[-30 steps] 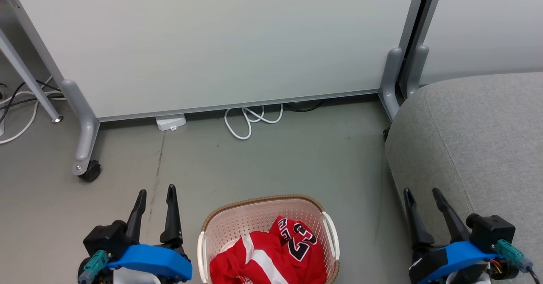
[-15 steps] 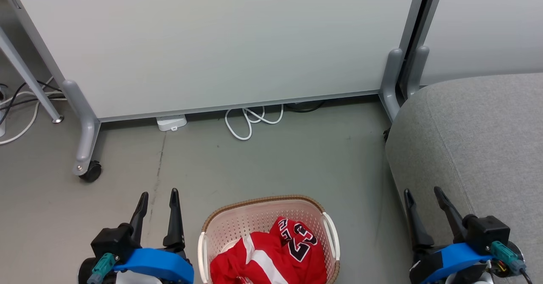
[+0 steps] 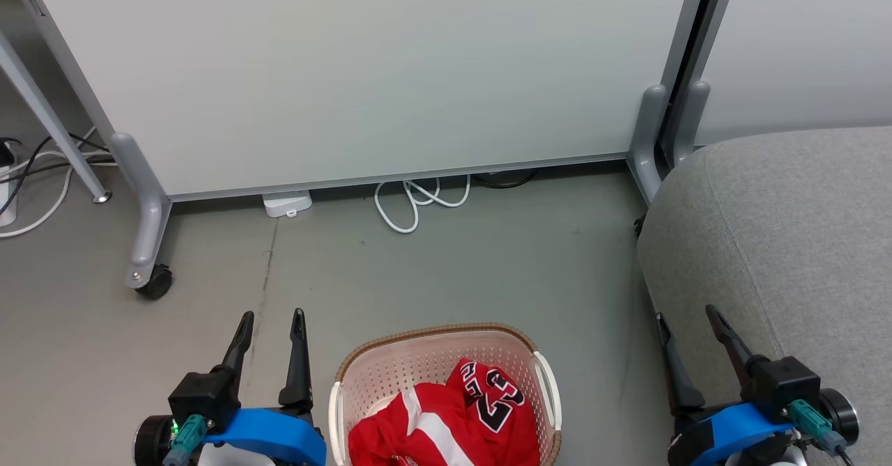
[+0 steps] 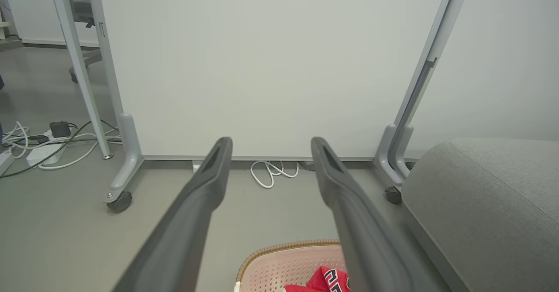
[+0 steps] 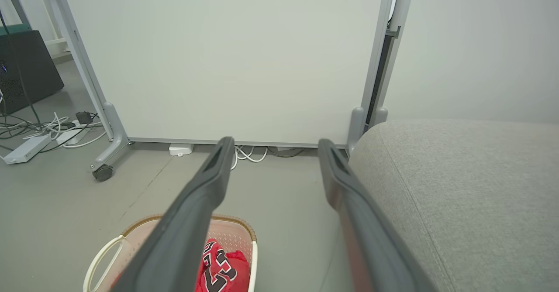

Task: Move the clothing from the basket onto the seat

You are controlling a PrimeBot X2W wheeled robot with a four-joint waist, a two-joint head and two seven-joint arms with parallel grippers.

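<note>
Plainly nothing is lifted yet: the clothing [image 3: 446,421] lies crumpled in the basket [image 3: 433,331], which stands on the floor [image 3: 453,271] between my two arms, low in the head view. My left hand [image 3: 273,316] is spread wide open and holds nothing, its fingers pointing forward toward the partition [image 3: 362,69]. My right hand [image 3: 685,316] is likewise wide open and empty. What the coming move turns on, as I judge it, is which side the heap lies from each hand. From my left hand the basket is just beside, to the right and lower down; in the left wrist view its rim and a corner of red cloth sit under my right-hand finger. From my right hand the basket is off to the left and well apart, while the seat [image 3: 787,243] is close on that hand's own side, its grey front edge running right by the fingers. So my left hand looks nearer the clothing and my right nearer the place it must go. The heap has no clear long axis; it bunches toward the near side of the basket, the number 23 uppermost toward the right, and its near part is cut off by the edge of the head view. I would have to reach down and inward to pinch a fold.
</note>
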